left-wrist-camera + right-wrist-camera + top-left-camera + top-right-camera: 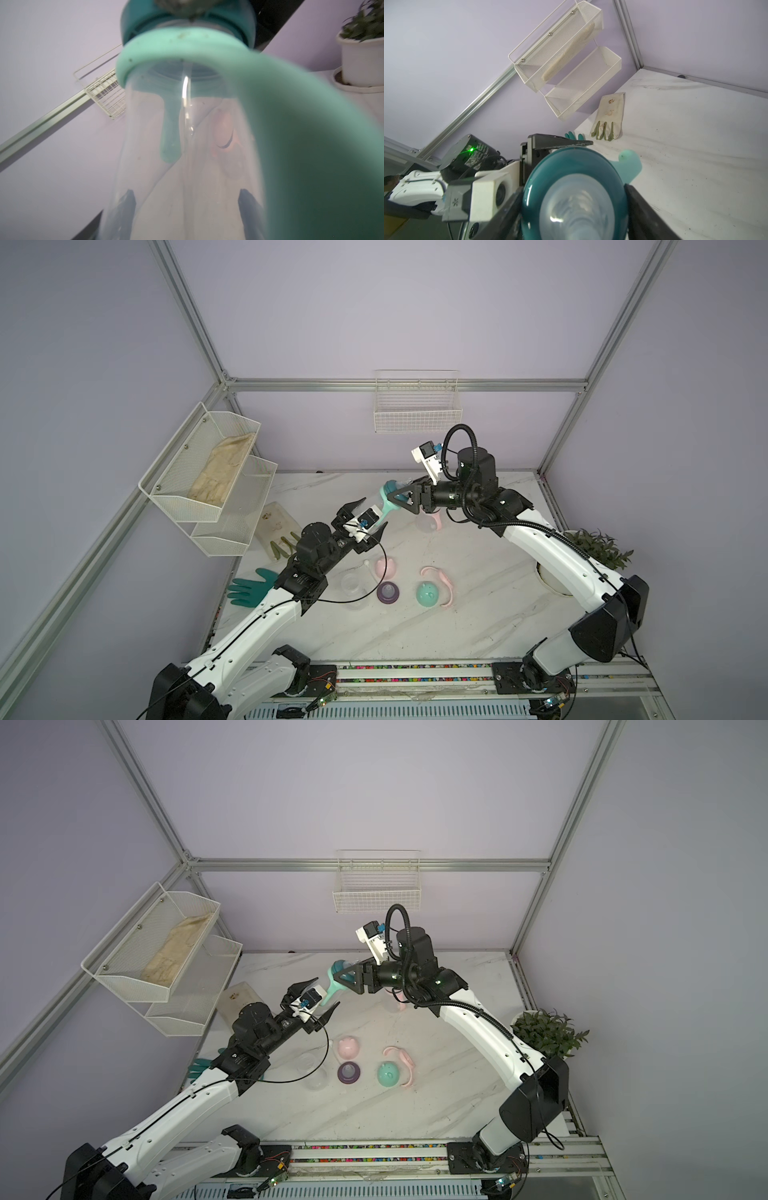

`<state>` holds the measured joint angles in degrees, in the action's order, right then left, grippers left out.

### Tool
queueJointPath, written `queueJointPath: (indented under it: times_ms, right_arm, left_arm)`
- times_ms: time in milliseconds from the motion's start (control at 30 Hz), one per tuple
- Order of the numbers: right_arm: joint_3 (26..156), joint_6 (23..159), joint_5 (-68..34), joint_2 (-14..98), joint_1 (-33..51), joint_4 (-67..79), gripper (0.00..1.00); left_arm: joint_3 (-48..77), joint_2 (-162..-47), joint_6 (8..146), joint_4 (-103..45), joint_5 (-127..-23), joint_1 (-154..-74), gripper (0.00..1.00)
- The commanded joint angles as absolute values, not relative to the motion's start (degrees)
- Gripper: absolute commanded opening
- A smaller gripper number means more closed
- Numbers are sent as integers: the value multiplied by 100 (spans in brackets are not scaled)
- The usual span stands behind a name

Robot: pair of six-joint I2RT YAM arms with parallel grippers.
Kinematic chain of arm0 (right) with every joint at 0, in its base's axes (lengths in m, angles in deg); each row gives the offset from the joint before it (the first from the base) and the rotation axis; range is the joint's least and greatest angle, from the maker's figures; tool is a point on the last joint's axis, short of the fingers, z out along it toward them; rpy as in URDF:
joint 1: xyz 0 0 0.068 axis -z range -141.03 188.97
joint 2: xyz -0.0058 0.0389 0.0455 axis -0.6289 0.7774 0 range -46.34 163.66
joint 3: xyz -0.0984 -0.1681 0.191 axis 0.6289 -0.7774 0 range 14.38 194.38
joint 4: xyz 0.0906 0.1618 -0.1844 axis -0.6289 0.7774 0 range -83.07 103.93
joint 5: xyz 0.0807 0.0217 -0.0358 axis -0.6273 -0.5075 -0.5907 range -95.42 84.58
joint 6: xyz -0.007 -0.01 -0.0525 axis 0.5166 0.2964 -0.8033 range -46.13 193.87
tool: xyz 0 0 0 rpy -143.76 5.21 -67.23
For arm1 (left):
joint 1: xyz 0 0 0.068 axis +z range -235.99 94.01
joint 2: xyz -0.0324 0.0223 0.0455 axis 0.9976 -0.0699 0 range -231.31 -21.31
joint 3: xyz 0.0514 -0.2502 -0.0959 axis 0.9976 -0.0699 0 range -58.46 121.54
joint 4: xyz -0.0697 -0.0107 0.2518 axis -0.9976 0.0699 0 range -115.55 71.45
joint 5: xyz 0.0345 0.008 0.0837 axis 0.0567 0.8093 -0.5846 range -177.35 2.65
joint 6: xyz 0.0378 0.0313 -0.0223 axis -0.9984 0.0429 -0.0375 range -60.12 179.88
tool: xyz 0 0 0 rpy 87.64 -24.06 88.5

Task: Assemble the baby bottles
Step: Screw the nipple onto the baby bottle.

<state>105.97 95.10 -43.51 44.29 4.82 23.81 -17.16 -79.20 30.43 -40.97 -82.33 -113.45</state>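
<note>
**Both hands on one bottle, held above the bench**

Nearest me on the bench point(415, 635) stands the purple collar point(388, 592), nipple up, and I place everything else from it. Just to its right sits the mint dome cap point(428, 593), with a pink handled ring point(441, 578) curving along that cap's right side. Just behind the purple collar lies a pink dome cap point(384, 566). To its left are clear bottle parts point(353, 585), which I can't make out well beside the left arm. Further left, at the bench edge, lies a green glove point(249, 591).

Beyond the purple collar and off the bench, the baby bottle point(207, 166) hangs tilted between both arms. My left hand point(373, 513) is closed on its clear body — fingers point(128, 207) show through the plastic. My right hand point(397, 497) is clamped on the teal collar point(533, 197), a jaw on each side. The mint handled ring point(291, 124) sits just under that collar.

Farther back, right of the purple collar, a second clear bottle point(430, 522) with a pink ring stands partly hidden by the right arm. Farthest off, a wire basket point(417, 406) hangs on the back wall.
</note>
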Motion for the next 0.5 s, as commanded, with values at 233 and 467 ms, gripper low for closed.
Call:
queueJointPath:
  times_ms: [233, 467]
  right_arm:
    - [11799, 8651, -3859, 5043, 56, 4507, 19]
    - [11910, 8804, -3663, 4948, 144, 4918, 20]
  left_arm:
    - [-1635, -7855, 2568, -5124, -9022, -11425, 0]
    - [-1817, -7929, 2591, -5486, -9015, -11443, 0]
